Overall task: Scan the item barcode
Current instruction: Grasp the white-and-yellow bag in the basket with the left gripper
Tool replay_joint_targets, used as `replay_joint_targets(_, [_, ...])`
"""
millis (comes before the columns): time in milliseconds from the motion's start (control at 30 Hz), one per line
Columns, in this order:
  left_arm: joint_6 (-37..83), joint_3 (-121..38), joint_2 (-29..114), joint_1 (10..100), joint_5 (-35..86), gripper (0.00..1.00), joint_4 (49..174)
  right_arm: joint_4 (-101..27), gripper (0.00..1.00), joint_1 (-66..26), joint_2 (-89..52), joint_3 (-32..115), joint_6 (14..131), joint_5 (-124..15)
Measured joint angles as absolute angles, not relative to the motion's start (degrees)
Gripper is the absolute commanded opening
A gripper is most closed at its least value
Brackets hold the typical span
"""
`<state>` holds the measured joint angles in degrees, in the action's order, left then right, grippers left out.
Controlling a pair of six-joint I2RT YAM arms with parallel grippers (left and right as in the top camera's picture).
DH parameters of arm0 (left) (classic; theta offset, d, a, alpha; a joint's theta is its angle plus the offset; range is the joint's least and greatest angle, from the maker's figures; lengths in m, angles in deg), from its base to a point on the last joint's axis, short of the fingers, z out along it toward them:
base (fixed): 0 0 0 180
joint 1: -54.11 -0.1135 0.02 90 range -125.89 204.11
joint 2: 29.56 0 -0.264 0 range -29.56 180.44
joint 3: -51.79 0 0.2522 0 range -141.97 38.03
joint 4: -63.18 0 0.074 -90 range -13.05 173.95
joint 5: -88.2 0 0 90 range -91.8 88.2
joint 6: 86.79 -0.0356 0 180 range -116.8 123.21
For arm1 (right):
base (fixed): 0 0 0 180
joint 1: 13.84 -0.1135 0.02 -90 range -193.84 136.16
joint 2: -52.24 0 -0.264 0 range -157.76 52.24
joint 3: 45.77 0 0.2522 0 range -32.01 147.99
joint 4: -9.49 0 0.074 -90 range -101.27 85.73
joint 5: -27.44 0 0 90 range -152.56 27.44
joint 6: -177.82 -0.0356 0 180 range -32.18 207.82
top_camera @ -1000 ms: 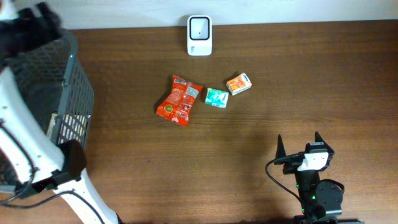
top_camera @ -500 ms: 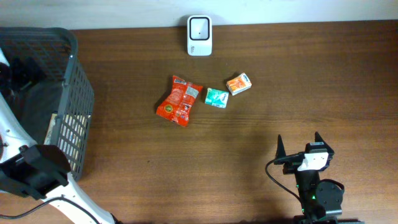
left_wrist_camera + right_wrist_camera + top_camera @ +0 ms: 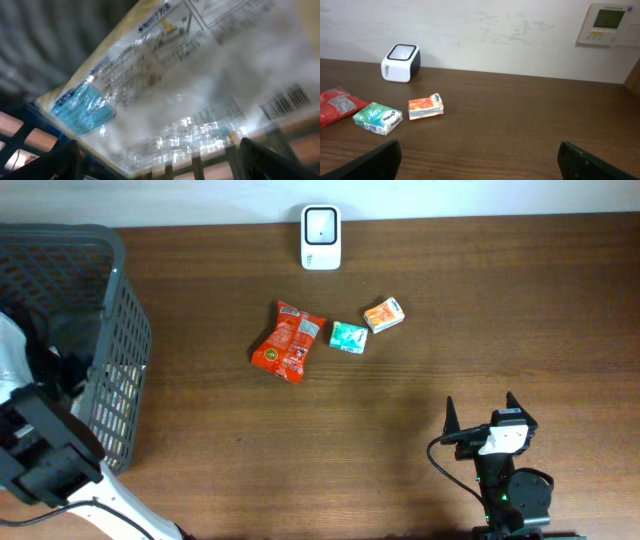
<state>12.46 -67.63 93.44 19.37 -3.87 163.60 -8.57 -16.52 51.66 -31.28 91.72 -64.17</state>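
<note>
Two pincers: left pincer (image 3: 160,161) and right pincer (image 3: 481,414) both stood agape.
Table (image 3: 520,125): brown wood, spread ahead of right pincer.
Wall (image 3: 495,40): white, beyond.

Ahead of the right gripper (image 3: 480,167), whose jaws stand wide, the wooden table (image 3: 530,130) lies bare straight in front and off to the right, up to the wall. Forward and left of those jaws sit an orange carton (image 3: 425,107), a green packet (image 3: 377,118) and a red snack bag (image 3: 337,105), with the white scanner (image 3: 400,62) behind them. The left gripper (image 3: 160,167) is hemmed in by the mesh basket (image 3: 125,350), and a printed plastic packet (image 3: 175,90) fills the space just before its spread jaws.
</note>
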Motion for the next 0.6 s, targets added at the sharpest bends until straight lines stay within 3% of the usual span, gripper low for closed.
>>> replay_joint_targets(133, [13.55,-60.09,93.42,19.37,-3.78,0.98,157.35,-8.57,0.98,-16.52,51.66,-31.28,91.75,-64.19])
replay_joint_targets(200, [13.71,-57.65,92.35,19.37,-3.74,0.84,154.29,-8.57,0.98,-16.52,51.66,-31.28,91.70,-64.19])
replay_joint_targets(233, [13.69,-56.55,91.60,19.37,-3.45,0.51,153.08,-8.57,0.99,-16.52,51.66,-31.28,91.72,-64.19])
replay_joint_targets(267, [13.99,-55.64,91.10,19.41,-3.06,0.32,151.90,-8.57,0.98,-16.52,51.66,-31.28,91.70,-64.19])
replay_joint_targets(333, [14.21,-55.22,90.80,19.76,-2.71,0.23,150.68,-8.57,0.98,-16.52,51.66,-31.28,91.70,-64.19])
replay_joint_targets(367, [14.21,-55.22,90.69,19.87,-2.86,0.08,150.18,-8.57,0.98,-16.52,51.66,-31.28,91.72,-64.19])
replay_joint_targets(400, [14.39,-55.20,90.53,19.92,-3.15,0.00,149.74,-8.57,0.98,-16.52,51.66,-31.28,91.72,-64.19])
replay_joint_targets(600, [14.80,-55.81,90.29,19.92,-3.89,0.00,148.69,-8.57,0.98,-16.52,51.66,-31.28,91.72,-64.19])
